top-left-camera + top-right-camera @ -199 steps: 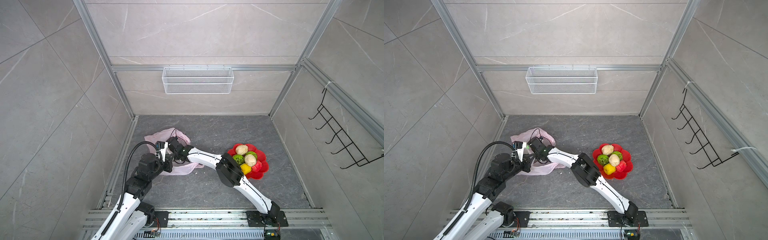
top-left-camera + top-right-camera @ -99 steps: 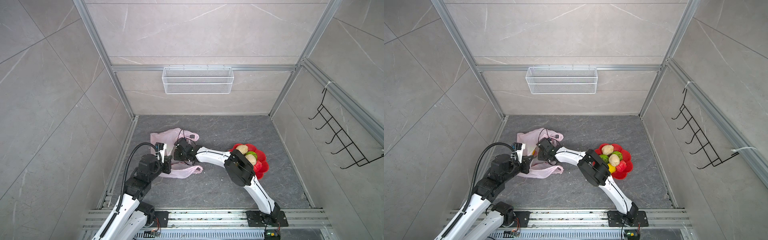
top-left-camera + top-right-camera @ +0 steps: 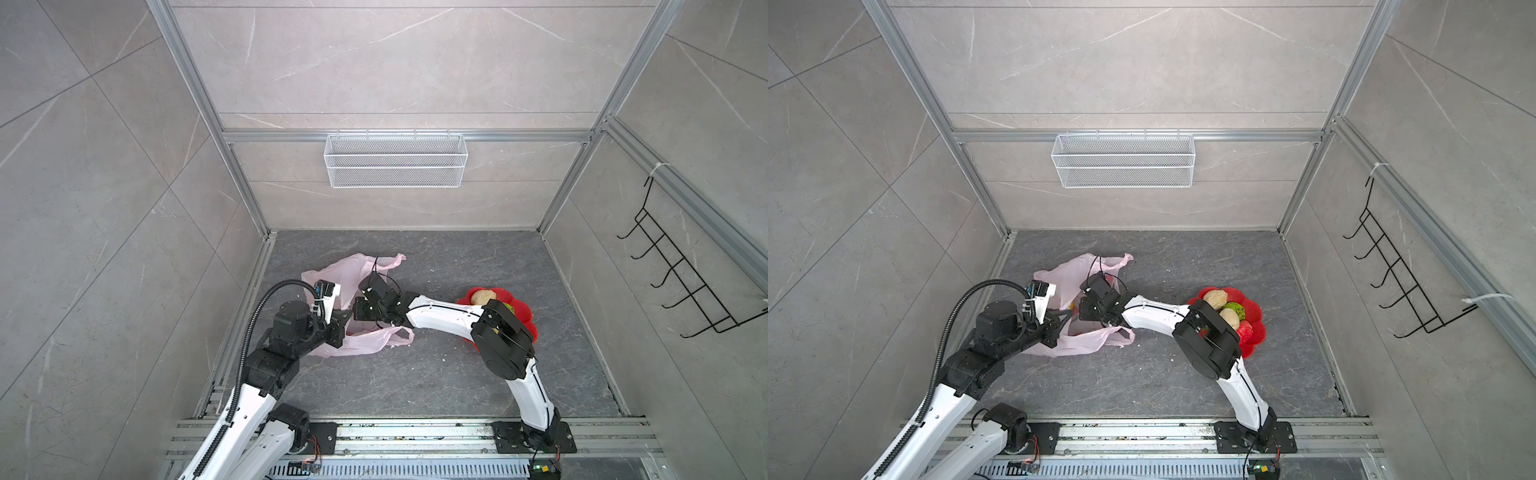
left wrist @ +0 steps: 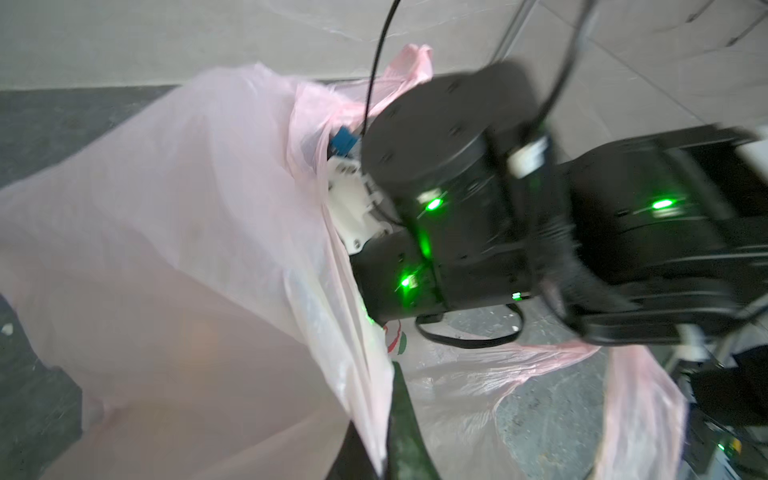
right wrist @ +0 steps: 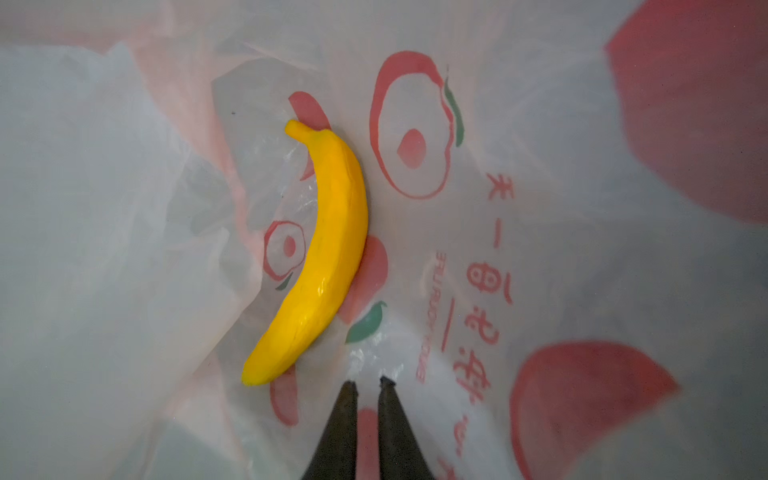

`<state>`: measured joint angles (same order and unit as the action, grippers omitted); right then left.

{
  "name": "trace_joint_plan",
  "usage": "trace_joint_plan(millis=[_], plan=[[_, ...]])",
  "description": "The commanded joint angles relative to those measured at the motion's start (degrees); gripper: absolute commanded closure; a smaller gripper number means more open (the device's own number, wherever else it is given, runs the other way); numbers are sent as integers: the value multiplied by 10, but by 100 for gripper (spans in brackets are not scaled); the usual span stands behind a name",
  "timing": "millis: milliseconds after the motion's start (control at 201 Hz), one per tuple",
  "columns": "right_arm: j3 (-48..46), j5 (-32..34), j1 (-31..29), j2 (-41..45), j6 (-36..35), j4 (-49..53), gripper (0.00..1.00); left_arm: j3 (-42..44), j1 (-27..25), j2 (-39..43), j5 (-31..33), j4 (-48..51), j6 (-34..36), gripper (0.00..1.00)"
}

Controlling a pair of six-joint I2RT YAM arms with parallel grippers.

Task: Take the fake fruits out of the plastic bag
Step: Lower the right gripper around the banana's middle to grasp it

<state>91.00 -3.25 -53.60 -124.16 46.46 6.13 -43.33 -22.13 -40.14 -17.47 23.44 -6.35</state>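
Since a second ago my right arm's elbow has swung up over the red plate (image 3: 521, 320), covering some of the fruit there, and the plastic bag (image 3: 345, 268) has been drawn wider open.

The bag lies near the left edge of the grey floor. One fruit is left inside it, the banana (image 5: 328, 249), lying flat on the printed lower wall. It sits just past the right gripper (image 5: 369, 381) and off to one side of its line. That gripper's jaws are drawn almost together with nothing between them. The left gripper (image 3: 344, 323) is clamped on the bag's near rim and holds the mouth up.

I expect the banana to be light and rigid, with a glossy skin that could slide out of a pinch near either tapered end. I'd take it across the thick middle of the curve. The film under it is thin and slack, so a low grab would likely catch plastic too.

The right forearm runs low and leftward from the raised elbow, with the wrist inside the bag's mouth. The left arm is folded up from the front-left corner, wrist pointing rightward.
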Motion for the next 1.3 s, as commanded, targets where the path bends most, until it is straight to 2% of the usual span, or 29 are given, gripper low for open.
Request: trace_joint_plan(millis=[0, 65, 119, 209, 339, 543, 712, 1011, 1294], plan=[[-17, -8, -1, 32, -6, -25, 83, -74, -2, -17, -109, -8, 38, 95], [-34, 4, -2, 44, -3, -27, 83, -91, -2, -29, -145, -3, 43, 95], [-52, 13, -2, 51, 3, -39, 82, -80, -2, -30, -119, 10, 52, 96], [-65, 23, -3, 59, 6, -33, 81, -69, -2, -22, -118, 8, 45, 96], [-84, 48, -3, 79, 14, -22, 73, -46, -2, -16, -77, 39, 36, 96], [-72, 67, -10, 87, 12, 32, 61, -29, -2, -43, -58, 86, -11, 96], [-39, 70, -28, 66, 7, 67, 59, -29, -2, -51, -35, 139, -39, 98], [32, 105, -49, 13, 24, 144, 45, 30, -2, 14, 16, 122, -97, 100], [96, 136, -58, -38, 24, 209, 41, 103, -2, 99, 59, 69, -150, 100]])
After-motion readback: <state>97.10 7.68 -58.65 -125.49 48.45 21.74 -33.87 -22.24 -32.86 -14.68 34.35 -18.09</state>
